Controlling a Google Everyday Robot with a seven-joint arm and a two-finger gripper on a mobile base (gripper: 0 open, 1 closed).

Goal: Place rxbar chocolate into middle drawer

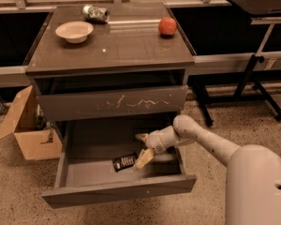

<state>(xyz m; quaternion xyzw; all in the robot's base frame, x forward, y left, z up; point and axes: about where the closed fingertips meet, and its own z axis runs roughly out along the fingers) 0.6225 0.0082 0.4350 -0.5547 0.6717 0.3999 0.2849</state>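
The middle drawer [117, 189] is pulled open below the scratched drawer front. The rxbar chocolate [124, 161], a small flat black bar with pale lettering, lies on the drawer's grey floor near the middle. My gripper [142, 148] is inside the drawer just right of the bar, its two pale fingers spread apart and holding nothing. One fingertip [141, 160] points down close to the bar's right end, the other is higher toward the back.
On the cabinet top [131, 50] stand a pale bowl [74, 31], a crushed silver can [95, 13] and a red apple [167, 26]. A cardboard box [25, 125] sits on the floor at the left. A black table stand [253, 74] is at the right.
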